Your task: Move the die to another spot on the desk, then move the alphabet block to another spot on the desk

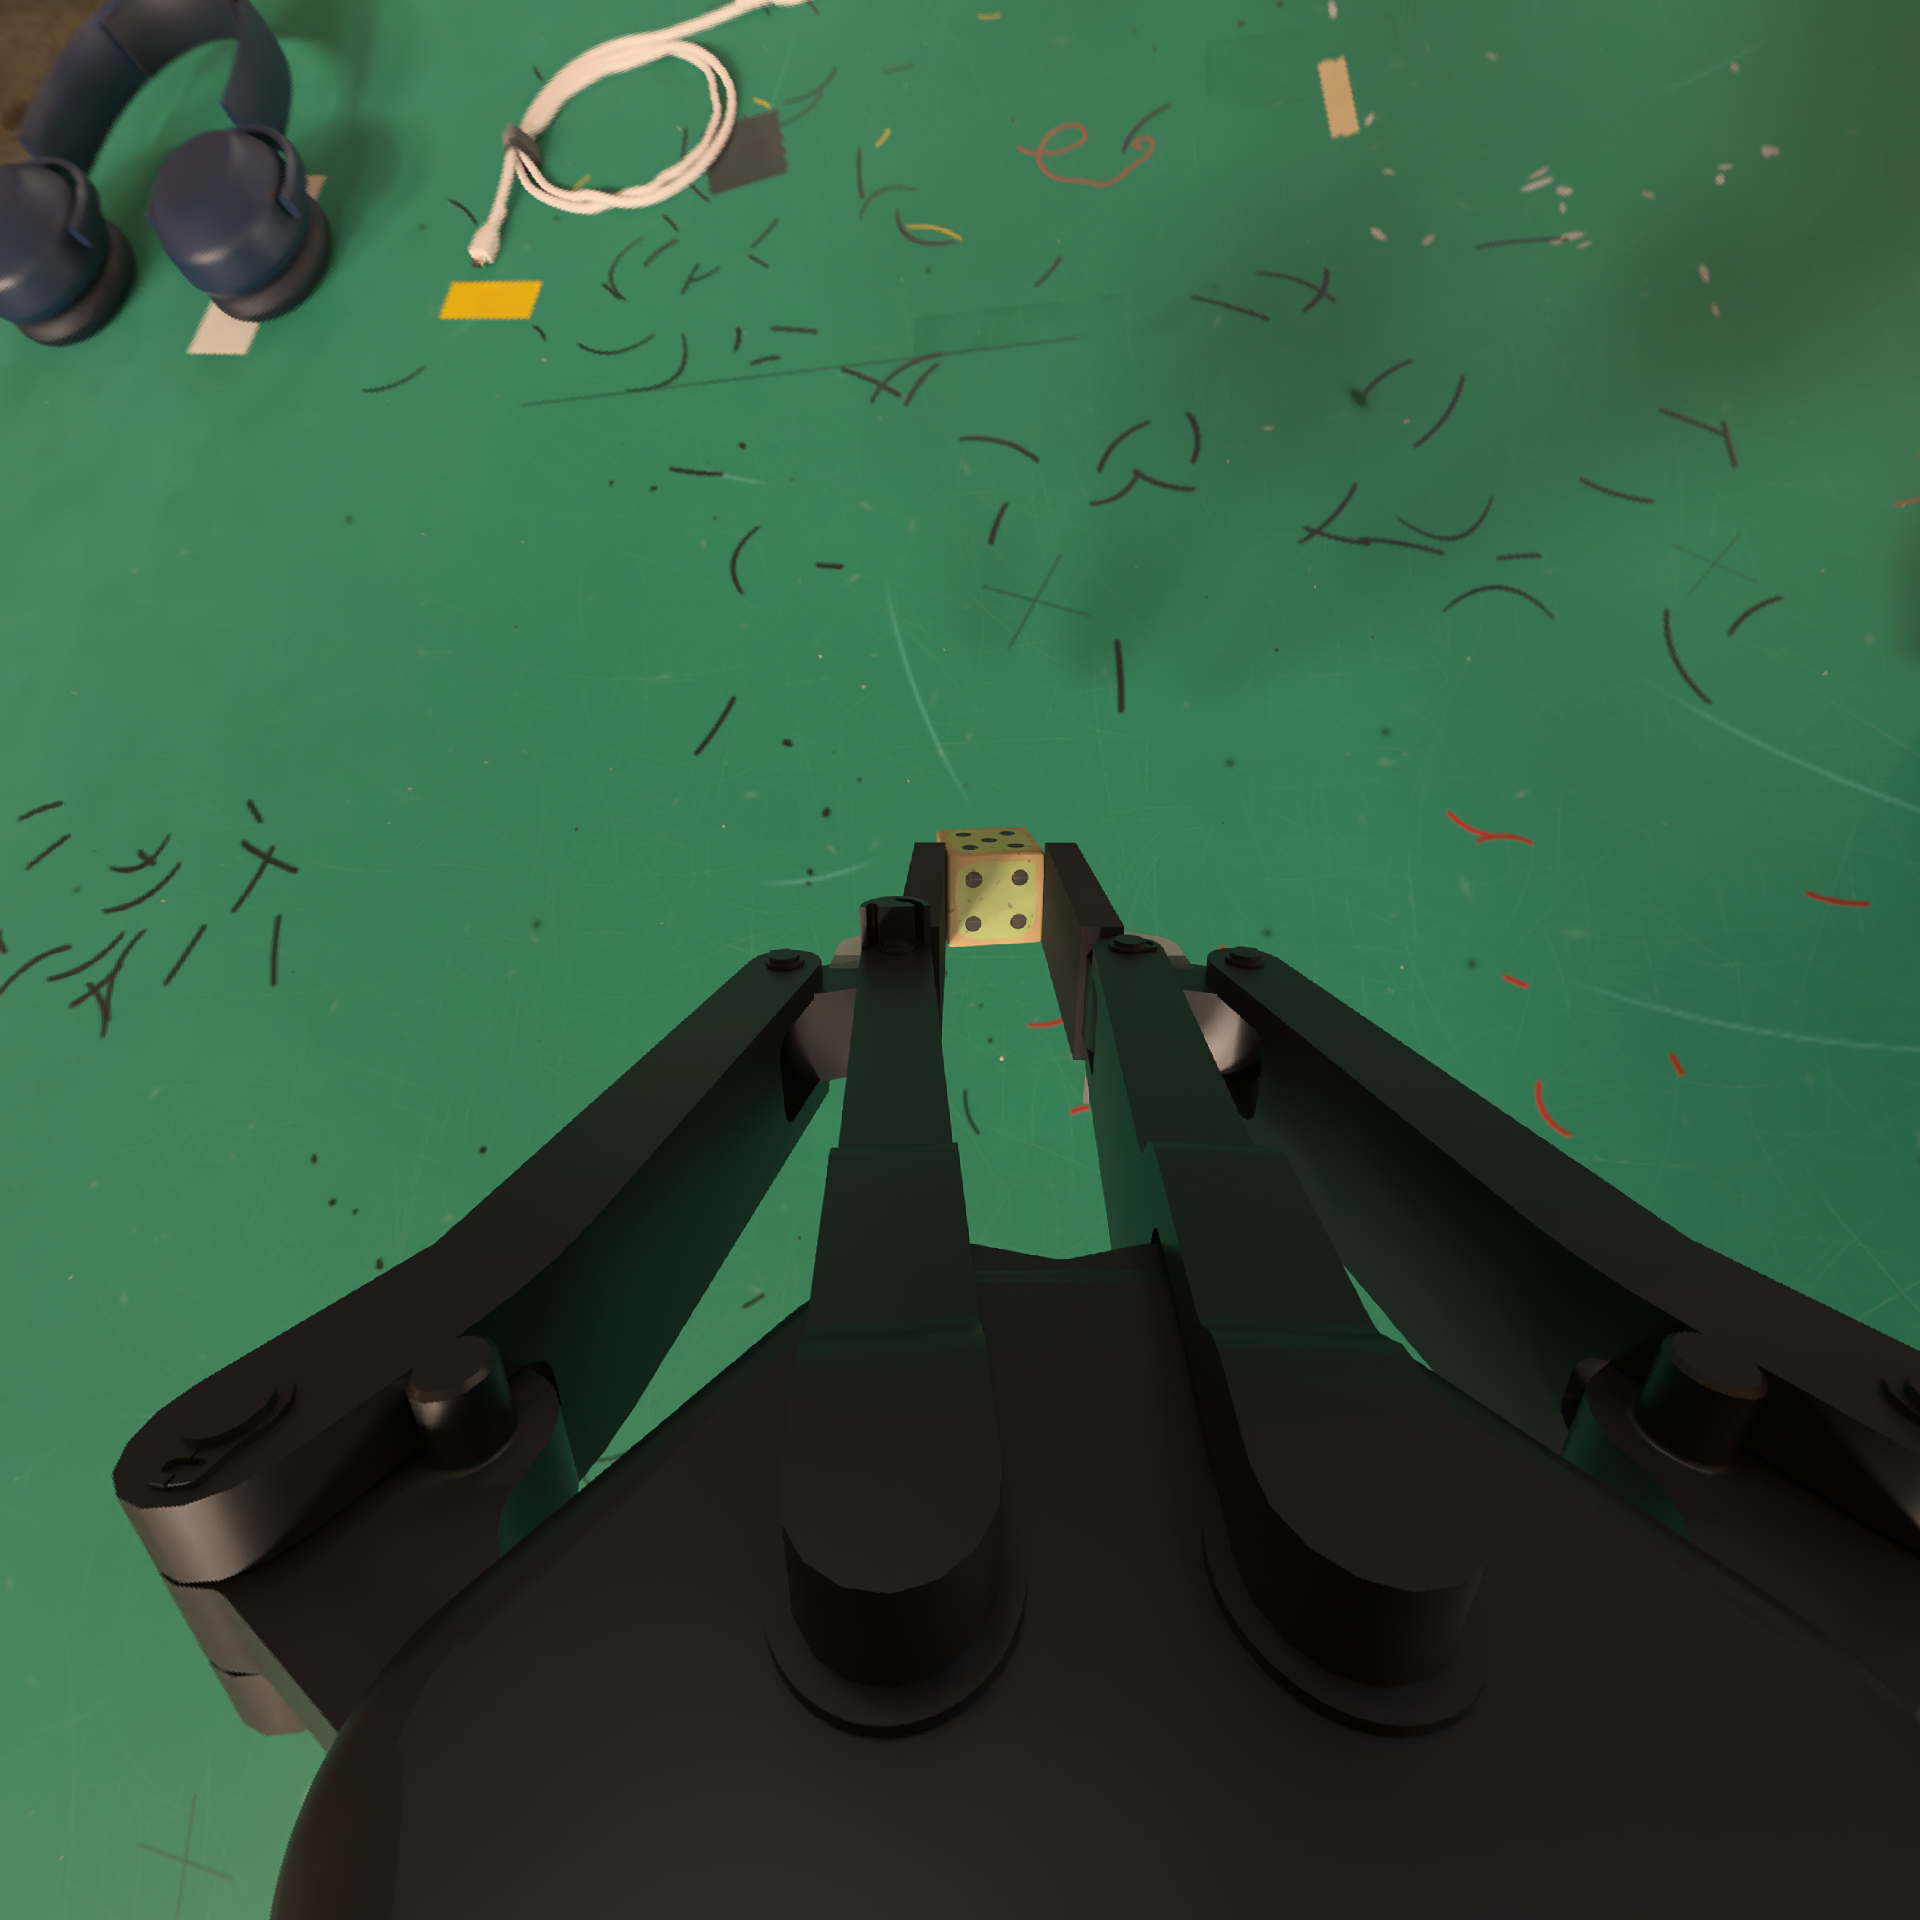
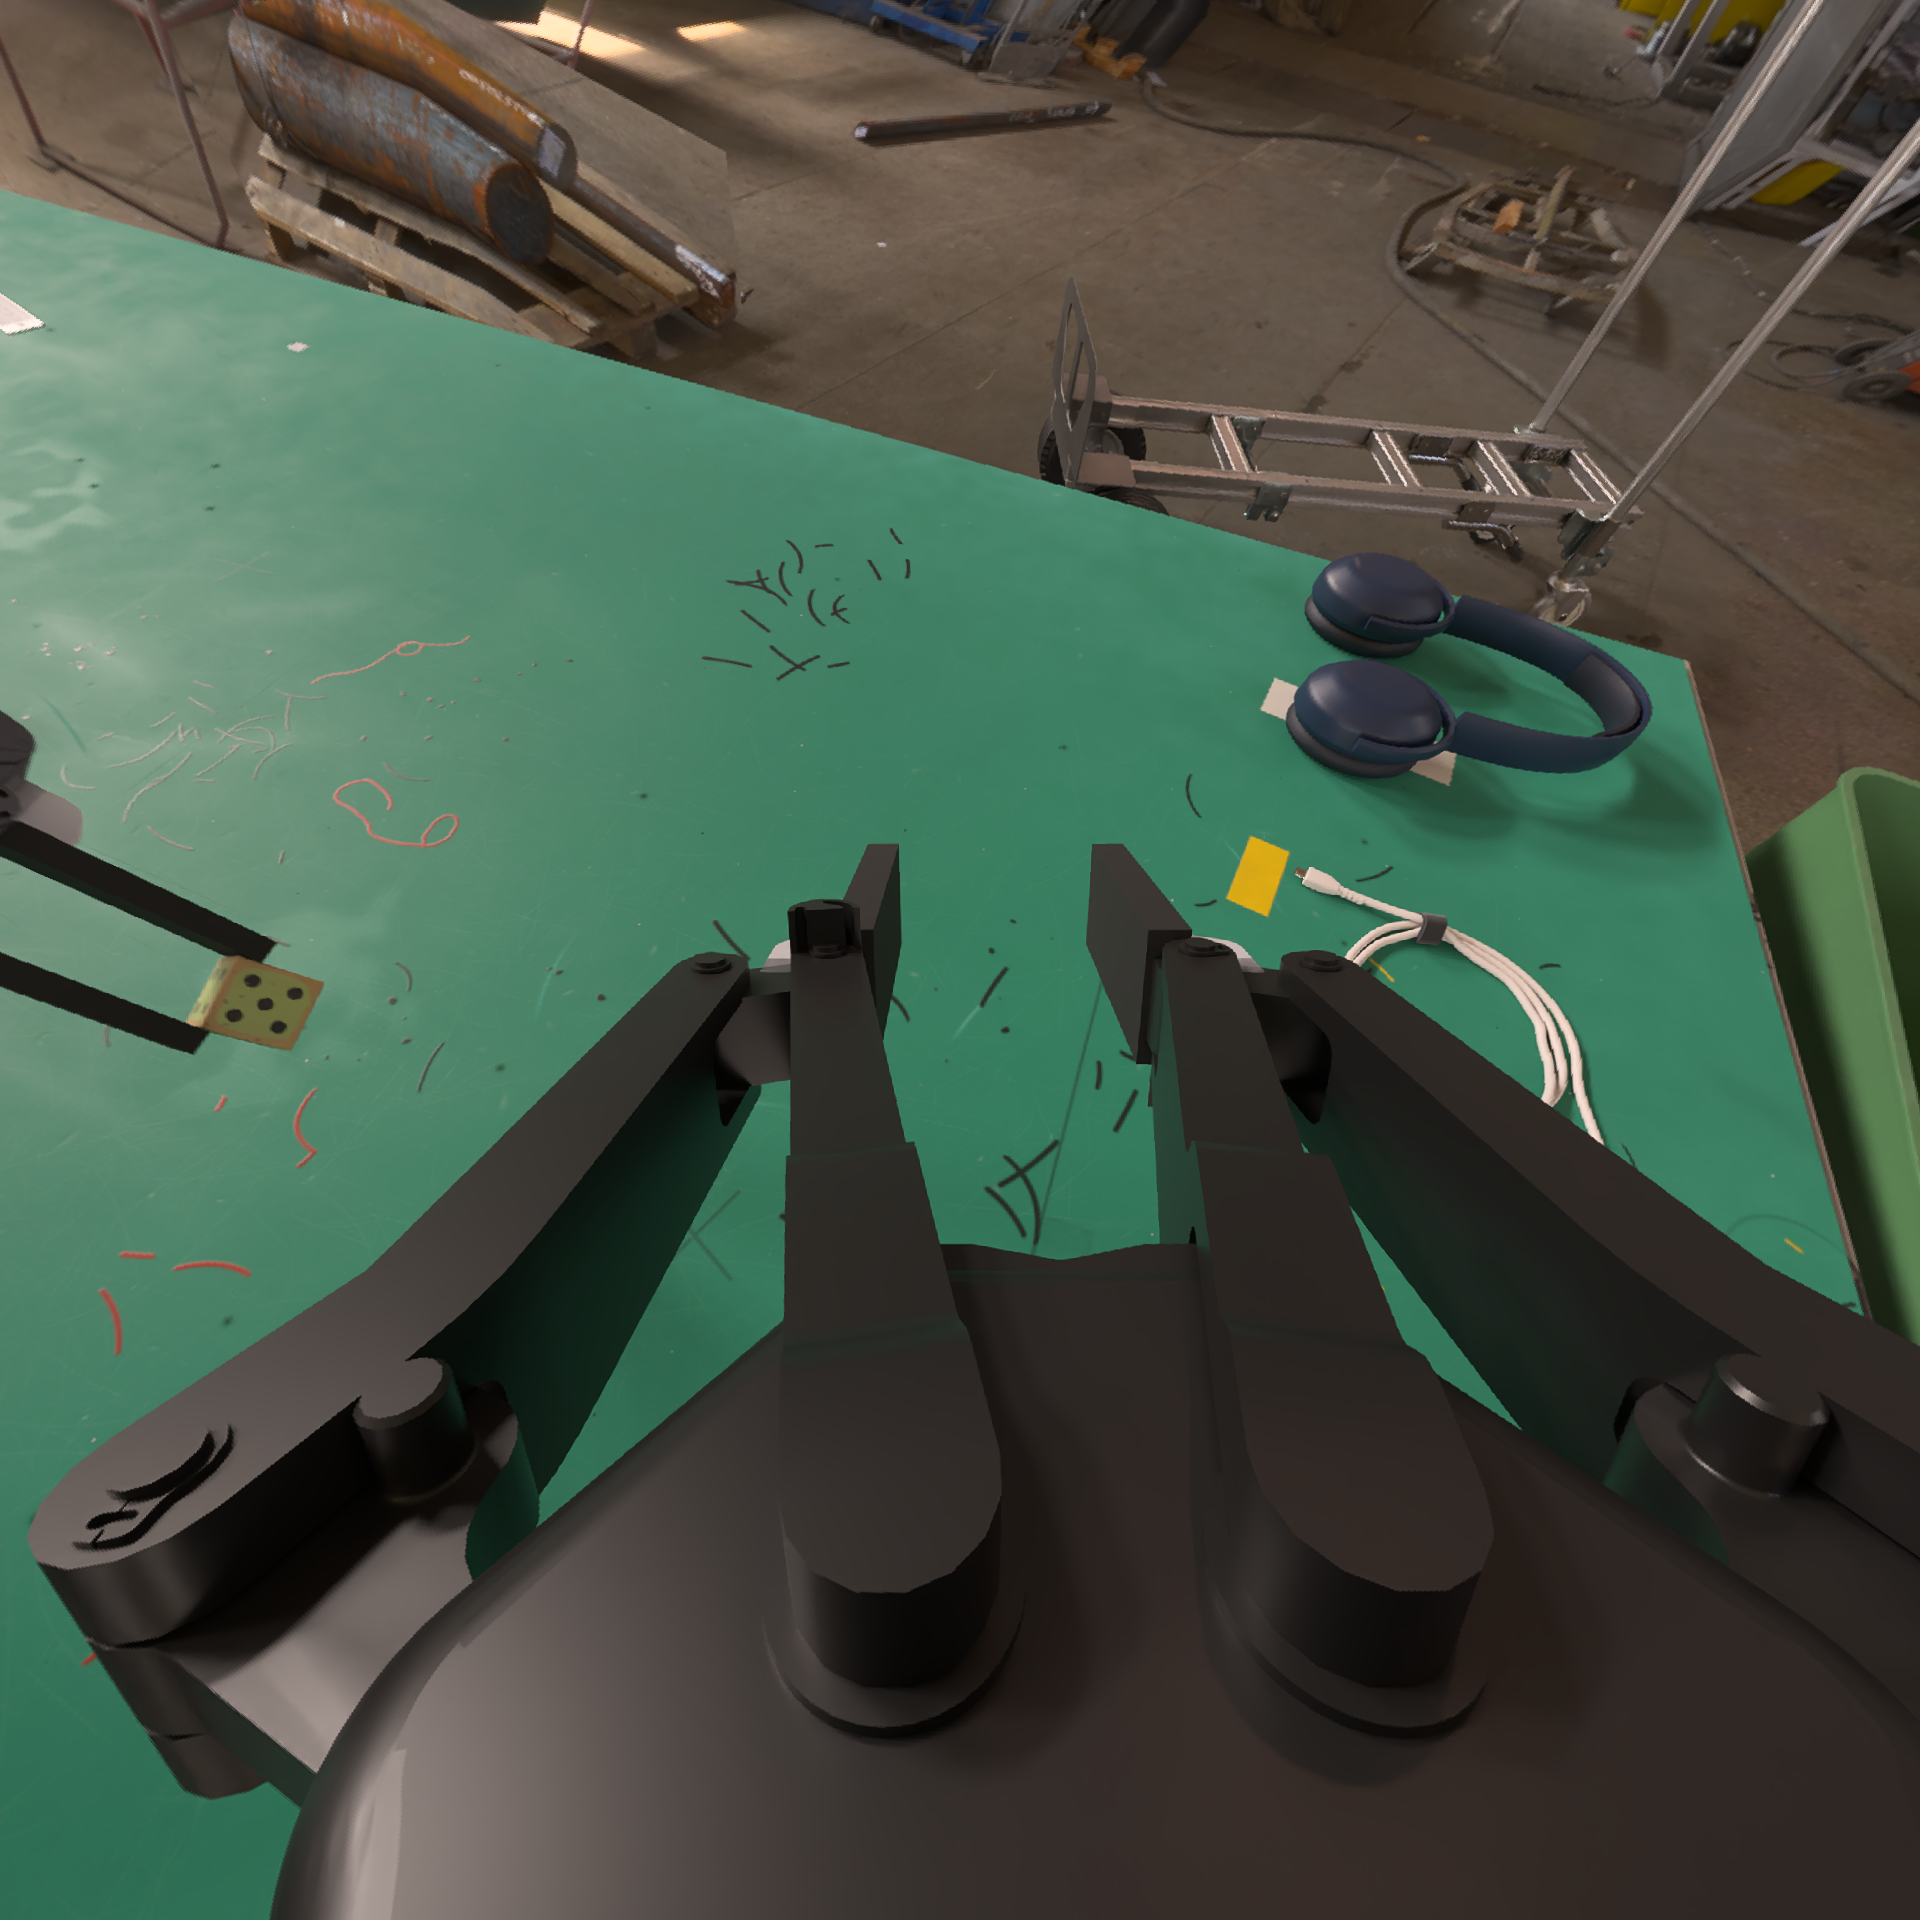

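A pale yellow die (image 1: 992,889) with black dots sits between the fingertips of my left gripper (image 1: 994,883), which is shut on it above the green desk (image 1: 623,644). In the right wrist view the same die (image 2: 260,1003) shows at the left, held between the left gripper's two black fingers (image 2: 125,894). My right gripper (image 2: 992,904) is open and empty, hovering over the desk (image 2: 582,499). No alphabet block shows in either view.
Dark blue headphones (image 1: 156,197) (image 2: 1455,675) lie on the desk, with a coiled white cable (image 1: 623,135) (image 2: 1475,977) and a yellow tape patch (image 1: 490,299) (image 2: 1257,875) near them. A green bin (image 2: 1860,997) stands off the desk's right edge. A hand truck (image 2: 1330,468) and pallet (image 2: 468,249) are on the floor beyond.
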